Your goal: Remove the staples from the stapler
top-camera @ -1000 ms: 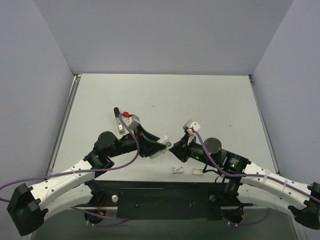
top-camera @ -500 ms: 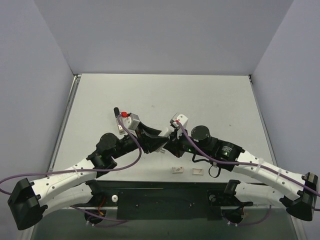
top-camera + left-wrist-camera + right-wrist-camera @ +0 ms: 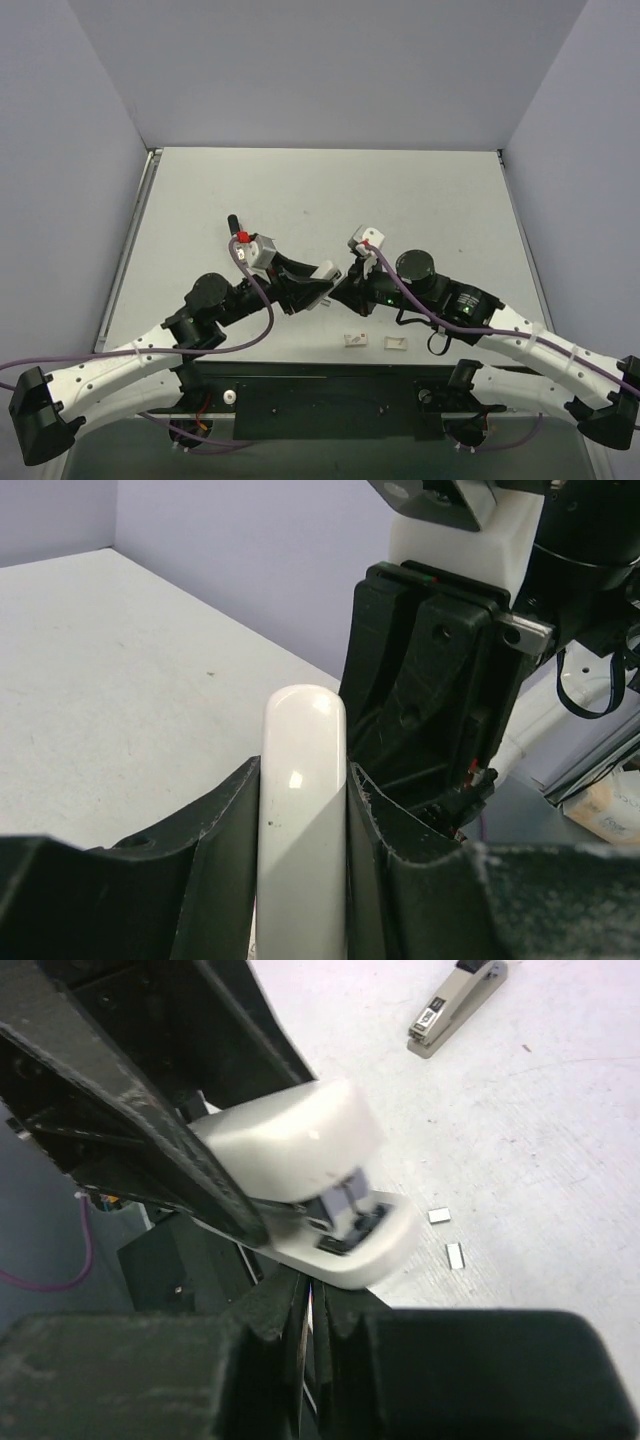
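Spreading under everything is the pale table [image 3: 330, 190], and the stapler [image 3: 290, 1145] serves as the landmark: it hangs off the surface above the table's near middle. The left gripper [image 3: 303, 775] clamps it across its white top bar, jaws roughly half apart with the bar filling the gap. Meeting the stapler's front end from the other side, the right gripper [image 3: 305, 1300] has its jaws fully closed just under the nose, where the black-and-silver rail part shows between white top and white base. A thin pale sliver sits there, but whether it is pinched I cannot tell. Beyond the stapler, well apart from it, a grey-and-black stapler-like tool [image 3: 455, 1005] lies flat. On the stapler's near side lie two small white packets [image 3: 354, 340]. The staples cannot be made out (too small, or hidden inside the rail).

As a judgement, the danger is a pull off the rail's line: the stapler could twist in the left grip, or freed staples could scatter. Red marks on the packets and a label on the grey tool are too small to read; no brand shows
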